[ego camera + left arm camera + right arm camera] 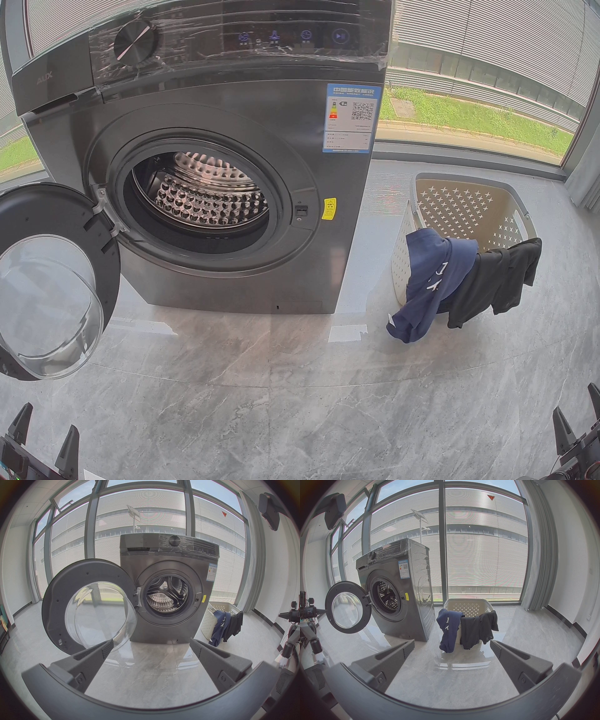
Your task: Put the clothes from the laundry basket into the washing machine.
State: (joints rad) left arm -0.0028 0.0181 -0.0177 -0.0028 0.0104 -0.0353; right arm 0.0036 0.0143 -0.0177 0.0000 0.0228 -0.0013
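Washer (250,275) stands at about 11 o'clock from the robot, door (56,281) swung fully open toward 9. Drum (206,187) shows bare metal, no cloth inside as far as I can see.

Basket (465,209) sits on the floor at 2 o'clock, just beside the washer's right flank. Two garments hang over its near rim: blue top (431,281), hem trailing to the floor, and black top (494,278) touching it on the 3 o'clock side. (Can't tell whether more lies in the bottom.)

Left gripper (151,645) low at 7 o'clock, fingers spread wide, holding nothing. Right gripper (452,645) low at 5 o'clock, likewise spread wide and bare, facing the basket, well apart from it.

Judgement: nothing loaded yet. Door step is done; both tops remain to be picked and carried to the drum.
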